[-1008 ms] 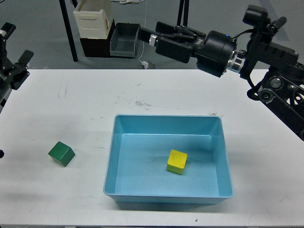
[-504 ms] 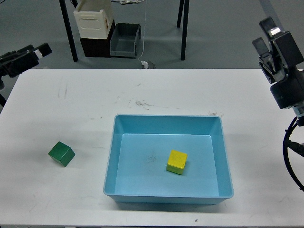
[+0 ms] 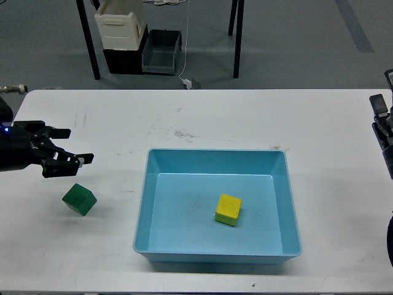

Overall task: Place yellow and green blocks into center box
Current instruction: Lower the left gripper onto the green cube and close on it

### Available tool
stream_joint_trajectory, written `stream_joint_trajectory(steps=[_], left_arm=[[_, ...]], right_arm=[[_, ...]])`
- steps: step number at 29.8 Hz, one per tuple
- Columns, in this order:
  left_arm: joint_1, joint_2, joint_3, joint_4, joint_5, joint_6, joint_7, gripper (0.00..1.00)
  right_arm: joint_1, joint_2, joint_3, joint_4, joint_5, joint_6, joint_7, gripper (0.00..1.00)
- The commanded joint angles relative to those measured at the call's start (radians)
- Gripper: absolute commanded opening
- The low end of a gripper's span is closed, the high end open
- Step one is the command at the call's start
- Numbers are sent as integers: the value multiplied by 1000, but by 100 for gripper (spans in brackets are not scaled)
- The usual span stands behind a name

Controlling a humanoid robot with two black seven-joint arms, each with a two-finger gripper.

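Blue plastic forms the center box [image 3: 217, 161], which is seen in the head view standing on the white surface [image 3: 245, 117], slightly right of the middle. The yellow block [image 3: 228, 209] lies on the box floor, right of its centre and apart from the walls, so that half of the task can be judged done. The green block [image 3: 79, 199] is seen outside the box, resting tilted on the surface well to the left of it; its transfer is what is left.

The left gripper [image 3: 77, 145] is seen entering from the left edge, its fingers spread apart with nothing between them, placed just above and beside the green block without touching it. A grasp of that block is judged to be the step in hand.

Only a dark part of the right arm [image 3: 384, 132] is seen at the right edge; whether its fingers are open or closed cannot be told. Beyond the surface, crates [image 3: 138, 43] are seen on the floor.
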Motion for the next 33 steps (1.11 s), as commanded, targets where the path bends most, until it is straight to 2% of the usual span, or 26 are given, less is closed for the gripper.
stream_joint_trajectory(steps=[1, 9, 15, 33], left_arm=[[-43, 1, 132, 6, 62, -3, 0, 99], [-74, -16, 274, 78, 159, -19, 0, 99], [-74, -59, 297, 159, 159, -19, 0, 99], [-74, -107, 300, 159, 137, -19, 0, 99]], right_arm=[[-28, -2, 18, -3, 19, 1, 0, 99], [-42, -2, 25, -4, 22, -1, 1, 99], [-52, 0, 23, -4, 81, -1, 1, 99], [-69, -2, 25, -9, 87, -2, 1, 99]])
